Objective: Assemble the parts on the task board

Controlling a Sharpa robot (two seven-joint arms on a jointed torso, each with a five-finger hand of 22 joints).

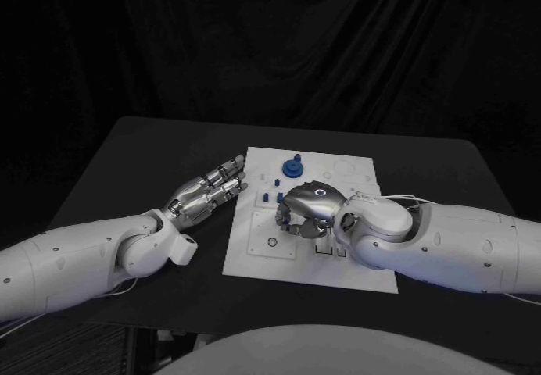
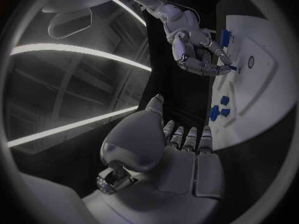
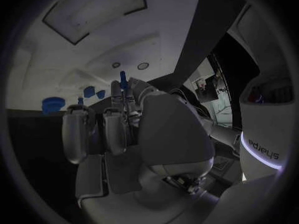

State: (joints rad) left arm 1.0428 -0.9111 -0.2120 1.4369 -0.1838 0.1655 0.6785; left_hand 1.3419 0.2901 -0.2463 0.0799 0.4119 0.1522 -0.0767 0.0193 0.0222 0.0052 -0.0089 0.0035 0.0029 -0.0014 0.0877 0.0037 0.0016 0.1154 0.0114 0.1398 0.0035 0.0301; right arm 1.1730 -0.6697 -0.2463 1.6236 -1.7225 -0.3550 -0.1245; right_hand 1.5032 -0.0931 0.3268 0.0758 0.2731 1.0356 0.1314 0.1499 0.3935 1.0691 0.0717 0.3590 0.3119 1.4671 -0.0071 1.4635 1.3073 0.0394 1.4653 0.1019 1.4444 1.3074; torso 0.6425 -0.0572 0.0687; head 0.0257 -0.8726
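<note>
The right hand point(image 1: 306, 208) pinches a slim blue peg point(image 3: 122, 79) above the task board point(image 1: 349, 275) (long axis apparently pointing at the plate), while the left hand point(image 1: 206, 194) rests open beside it.

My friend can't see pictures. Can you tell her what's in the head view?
The right robot hand is curled down over the middle of the white board on a black table. The left robot hand lies beside the board's left edge, fingers stretched out and holding nothing. A few small blue parts stand on the board's far half.
</note>
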